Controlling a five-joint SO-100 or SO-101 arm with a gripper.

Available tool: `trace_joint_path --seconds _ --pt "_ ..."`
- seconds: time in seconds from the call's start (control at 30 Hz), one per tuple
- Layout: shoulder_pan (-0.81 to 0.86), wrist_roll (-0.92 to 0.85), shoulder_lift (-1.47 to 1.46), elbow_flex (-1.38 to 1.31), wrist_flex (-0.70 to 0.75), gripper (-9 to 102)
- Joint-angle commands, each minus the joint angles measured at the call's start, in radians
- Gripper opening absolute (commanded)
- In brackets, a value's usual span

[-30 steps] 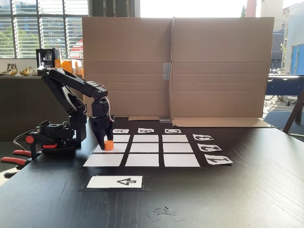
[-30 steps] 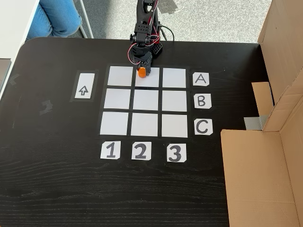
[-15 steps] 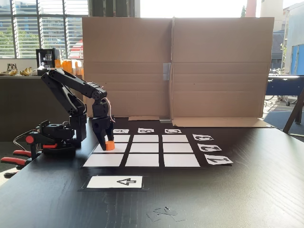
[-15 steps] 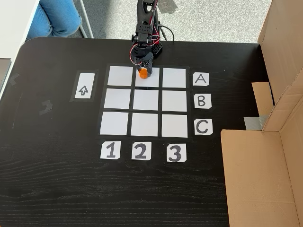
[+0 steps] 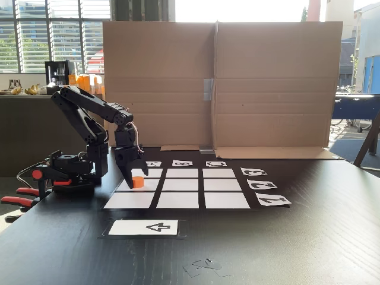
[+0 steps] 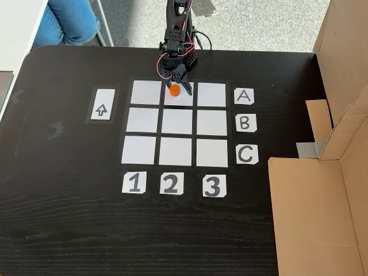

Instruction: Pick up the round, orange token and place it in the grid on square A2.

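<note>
In a fixed view from table level, the black arm is reaching down from its clamped base at the left, and the gripper [image 5: 136, 177] is hanging over the left column of the grid [image 5: 178, 200] with its two fingers spread apart. The round, orange token [image 5: 138, 181] is sitting on the white paper of the middle cell of that column, square A2 [image 5: 138, 185], between the opened fingers; whether either finger is touching it cannot be told from here. The number labels are lying at the right of the grid and the letter labels along its far edge. A white strip with a black arrow [image 5: 143, 227] is lying nearer the camera on the black table [image 5: 309, 249], and a folded cardboard screen [image 5: 222, 86] is standing behind everything.

In a fixed view from above, the gripper [image 6: 179, 87] is pointing down the picture from the top edge of the table [image 6: 63, 218], fingers splayed in a V. The round, orange token [image 6: 174, 89] is resting in the upper part of square A2 [image 6: 179, 98], the middle cell of the top row, level with the A label [image 6: 244, 96] and in line with the 2 label [image 6: 171, 183]. The other cells of the grid [image 6: 177, 150] are showing plain white. The white strip with a black arrow [image 6: 102, 104] is lying left of the grid, and a person's blue-jeaned leg [image 6: 72, 20] is showing at the top left
</note>
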Motion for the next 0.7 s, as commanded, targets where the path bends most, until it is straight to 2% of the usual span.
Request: trace_joint_path --seconds 0.0,0.27,0.57,0.67 --pt "0.029 -0.002 -0.002 -0.014 -0.074 40" --pt "0.127 0.032 0.014 -0.140 -0.146 40" --pt "0.202 0.245 0.008 -0.374 -0.305 40" --pt "0.245 0.302 0.005 -0.479 -0.316 40"
